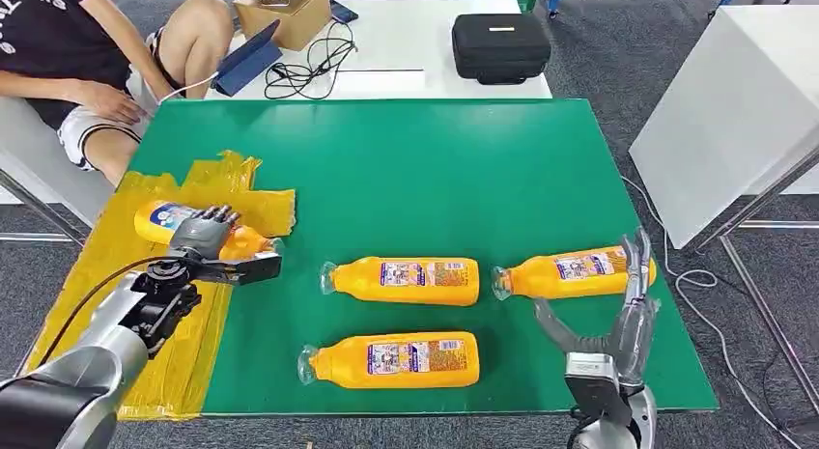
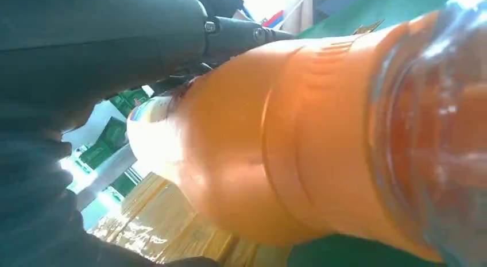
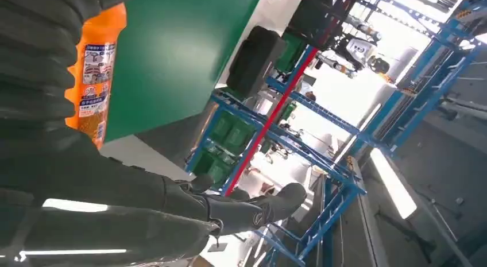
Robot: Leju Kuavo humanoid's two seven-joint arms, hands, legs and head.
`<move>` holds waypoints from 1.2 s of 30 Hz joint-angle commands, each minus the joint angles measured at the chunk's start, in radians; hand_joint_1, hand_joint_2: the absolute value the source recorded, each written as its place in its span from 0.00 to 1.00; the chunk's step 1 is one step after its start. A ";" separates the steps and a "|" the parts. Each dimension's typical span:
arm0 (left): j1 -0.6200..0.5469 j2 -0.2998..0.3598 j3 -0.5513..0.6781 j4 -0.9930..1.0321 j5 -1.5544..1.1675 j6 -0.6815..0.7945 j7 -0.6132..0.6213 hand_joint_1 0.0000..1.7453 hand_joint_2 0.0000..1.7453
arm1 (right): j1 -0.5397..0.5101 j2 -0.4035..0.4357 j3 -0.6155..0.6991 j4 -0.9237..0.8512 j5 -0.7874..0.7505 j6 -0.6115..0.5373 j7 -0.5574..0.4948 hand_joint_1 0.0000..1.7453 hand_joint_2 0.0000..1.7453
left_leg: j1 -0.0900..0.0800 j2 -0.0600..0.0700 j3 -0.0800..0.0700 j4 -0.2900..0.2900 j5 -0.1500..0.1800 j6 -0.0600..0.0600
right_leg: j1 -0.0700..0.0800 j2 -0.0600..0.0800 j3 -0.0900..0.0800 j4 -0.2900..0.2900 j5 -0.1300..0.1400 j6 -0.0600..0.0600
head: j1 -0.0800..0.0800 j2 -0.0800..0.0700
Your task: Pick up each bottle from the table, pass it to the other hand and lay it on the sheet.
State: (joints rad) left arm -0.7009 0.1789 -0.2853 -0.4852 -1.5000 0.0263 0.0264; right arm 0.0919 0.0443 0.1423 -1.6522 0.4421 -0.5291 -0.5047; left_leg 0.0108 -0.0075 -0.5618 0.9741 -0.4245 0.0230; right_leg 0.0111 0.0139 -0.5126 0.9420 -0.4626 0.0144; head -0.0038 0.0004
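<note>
On the green table, the left robot hand is open over an orange bottle on the yellow sheet; the right robot hand hovers open-fingered beside another bottle.

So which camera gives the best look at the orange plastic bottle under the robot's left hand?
The head view: the orange plastic bottle lies on the crinkled yellow sheet under the left hand. The left wrist view shows it as a blurred close-up. The right wrist view shows another bottle.
</note>
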 commanded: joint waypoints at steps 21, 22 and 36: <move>0.223 0.089 0.148 -0.929 0.200 -0.030 -0.118 0.00 1.00 | 0.041 -0.006 -0.103 -0.046 0.001 0.000 -0.001 0.00 1.00 | 0.000 0.001 -0.004 0.001 -0.001 -0.002 | -0.001 0.000 -0.004 0.001 -0.001 0.001 | 0.000 0.000; 0.235 0.092 0.160 -0.959 0.220 -0.037 -0.135 0.00 1.00 | 0.035 -0.009 -0.102 -0.041 0.002 -0.001 -0.002 0.00 1.00 | 0.000 0.002 -0.003 0.002 -0.001 -0.002 | -0.001 0.000 -0.003 0.001 -0.001 0.001 | 0.000 0.000; 0.461 0.006 0.157 -1.118 0.617 0.028 -0.432 0.00 1.00 | -0.054 -0.068 -0.184 0.039 0.593 -0.028 0.271 0.00 1.00 | -0.001 0.004 0.003 -0.001 -0.002 -0.001 | -0.002 0.001 0.003 -0.002 -0.002 0.003 | 0.000 0.000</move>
State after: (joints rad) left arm -0.3847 0.2541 -0.1095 -1.4939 -1.1569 0.0443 -0.2122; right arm 0.1296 0.0275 0.0561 -1.7037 0.5445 -0.5409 -0.4625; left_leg 0.0103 -0.0078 -0.5652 0.9740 -0.4239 0.0217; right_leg 0.0094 0.0138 -0.5157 0.9424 -0.4628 0.0144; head -0.0038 0.0004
